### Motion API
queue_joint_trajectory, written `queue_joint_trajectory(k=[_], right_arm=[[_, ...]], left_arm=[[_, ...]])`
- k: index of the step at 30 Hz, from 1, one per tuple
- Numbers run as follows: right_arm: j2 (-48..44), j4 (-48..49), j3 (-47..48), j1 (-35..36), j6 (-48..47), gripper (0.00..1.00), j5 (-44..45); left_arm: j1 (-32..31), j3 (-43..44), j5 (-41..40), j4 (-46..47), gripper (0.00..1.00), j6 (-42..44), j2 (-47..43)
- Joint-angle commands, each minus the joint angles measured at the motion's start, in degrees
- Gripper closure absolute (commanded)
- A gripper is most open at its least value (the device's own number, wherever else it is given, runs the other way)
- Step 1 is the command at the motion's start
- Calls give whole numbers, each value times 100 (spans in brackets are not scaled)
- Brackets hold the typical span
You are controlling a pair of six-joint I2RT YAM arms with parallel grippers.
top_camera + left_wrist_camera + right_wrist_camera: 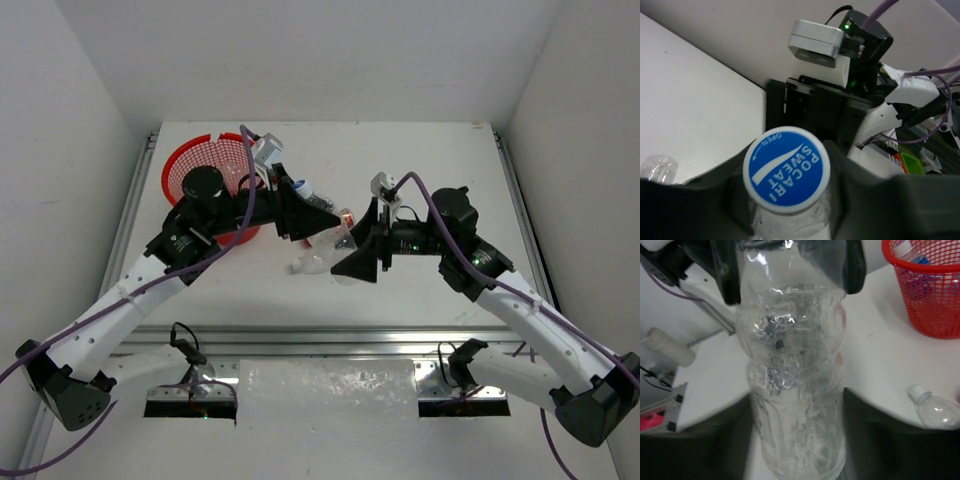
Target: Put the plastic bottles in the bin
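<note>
Handover: left gripper [786, 200] and right gripper [795, 407] both clamping one clear bottle [790, 340]; bin [180, 160] lying at 10 o'clock overhead, left arm nearer.

Bin [190, 165] stands far-left on the surface [450, 170], w/ one bottle [910, 252] inside. Left gripper [787, 212] is just right of the bin. Right gripper [795, 450] is right of it & nearer, at centre. Held bottle [790, 355] spans btwn them: cap end btwn left fingers [880, 200], other end btwn right fingers [700, 450]. Loose bottle [935, 410] lies on the surface btwn bin & right gripper.
</note>
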Motion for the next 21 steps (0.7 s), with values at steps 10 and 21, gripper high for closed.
queue_joint_trajectory(k=[10,21], right_arm=[[-805,-2332,-186,75,89,1,5700],[-718,-2016,-934,66,-16,1,5524]], left_arm=[[1743,2941,-6419,-4544,100,455,1080],[2845,4321,-7261,-4773,100,640,2767]])
